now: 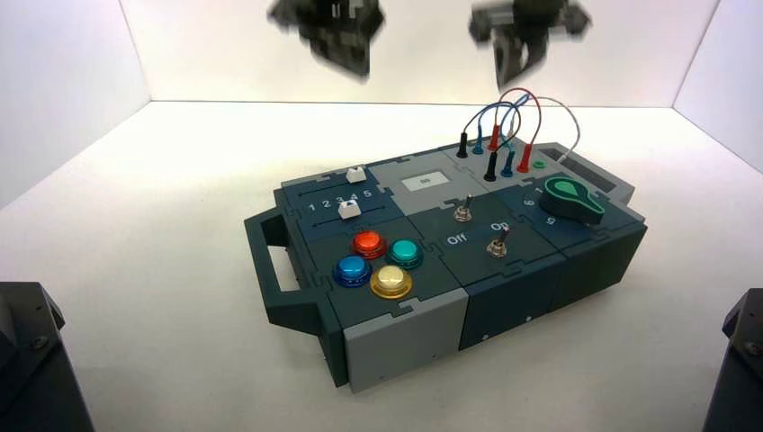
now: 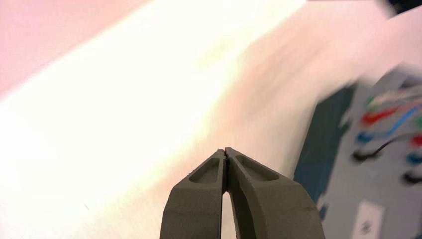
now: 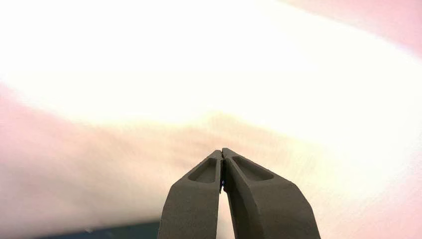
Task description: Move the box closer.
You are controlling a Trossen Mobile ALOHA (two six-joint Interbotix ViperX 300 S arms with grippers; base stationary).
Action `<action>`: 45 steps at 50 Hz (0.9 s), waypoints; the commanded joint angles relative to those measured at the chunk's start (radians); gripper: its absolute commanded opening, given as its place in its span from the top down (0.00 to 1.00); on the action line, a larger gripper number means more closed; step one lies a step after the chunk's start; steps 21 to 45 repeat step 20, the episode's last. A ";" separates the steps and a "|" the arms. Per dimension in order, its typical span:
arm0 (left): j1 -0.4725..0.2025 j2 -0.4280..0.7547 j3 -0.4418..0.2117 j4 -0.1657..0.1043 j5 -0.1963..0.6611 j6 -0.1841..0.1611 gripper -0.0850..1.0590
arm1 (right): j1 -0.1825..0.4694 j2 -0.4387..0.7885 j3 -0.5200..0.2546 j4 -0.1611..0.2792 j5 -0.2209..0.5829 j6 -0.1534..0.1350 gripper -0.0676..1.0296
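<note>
The box (image 1: 504, 279), a flat dark teal-and-grey panel, stands turned on the white table in the middle of the high view. It bears four round coloured buttons (image 1: 378, 261), two toggle switches (image 1: 464, 212), a green knob (image 1: 569, 200), looped wires (image 1: 508, 126) and a side handle (image 1: 270, 261) at its left end. My left gripper (image 1: 346, 40) hangs high above the far side, shut and empty (image 2: 225, 151); its wrist view shows the box's wired end (image 2: 378, 149) off to one side. My right gripper (image 1: 517, 45) hangs low beyond the wires, shut and empty (image 3: 221, 151).
White walls close the table at the back and both sides. Black arm bases stand at the front left corner (image 1: 36, 360) and front right corner (image 1: 738, 360). White table shows in front of the box (image 1: 225, 378).
</note>
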 commanded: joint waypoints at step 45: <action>-0.008 -0.334 -0.003 -0.003 0.097 -0.038 0.95 | 0.202 -0.221 -0.018 0.000 0.058 -0.018 0.96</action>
